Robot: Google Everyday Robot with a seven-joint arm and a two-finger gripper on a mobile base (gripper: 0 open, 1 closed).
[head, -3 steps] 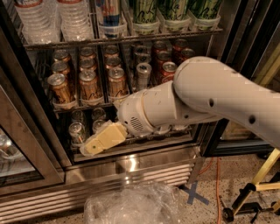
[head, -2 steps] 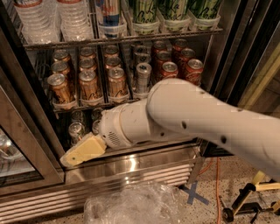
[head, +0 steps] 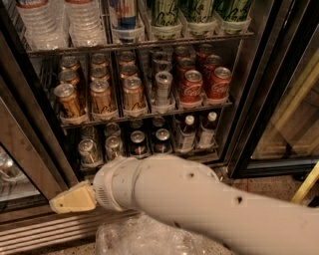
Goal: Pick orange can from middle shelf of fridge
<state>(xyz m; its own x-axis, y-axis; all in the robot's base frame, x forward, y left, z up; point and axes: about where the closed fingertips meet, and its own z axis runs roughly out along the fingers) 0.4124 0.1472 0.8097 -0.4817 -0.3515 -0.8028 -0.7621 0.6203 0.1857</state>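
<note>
Several copper-orange cans stand in three lanes at the left of the middle shelf [head: 144, 115]; the front ones are the left can [head: 67, 99], the middle can [head: 102, 97] and the right can [head: 133, 93]. The shelf is a dark wire rack inside the fridge [head: 249, 99], whose door stands open. My gripper [head: 75, 199], a tan piece at the end of the white arm [head: 199, 204], is at the lower left, well below the middle shelf and in front of the fridge's slatted base [head: 40, 234]. It holds nothing that I can see.
A slim silver can [head: 163, 87] and red Coca-Cola cans [head: 192, 87] fill the shelf's right lanes. Water bottles [head: 50, 20] and green cans [head: 199, 12] stand above, dark cans and small bottles [head: 185, 132] below. A crumpled plastic bag [head: 144, 239] lies on the floor.
The arm has swung down and to the left. The gripper has dropped from the lower rack's level to in front of the fridge base.
</note>
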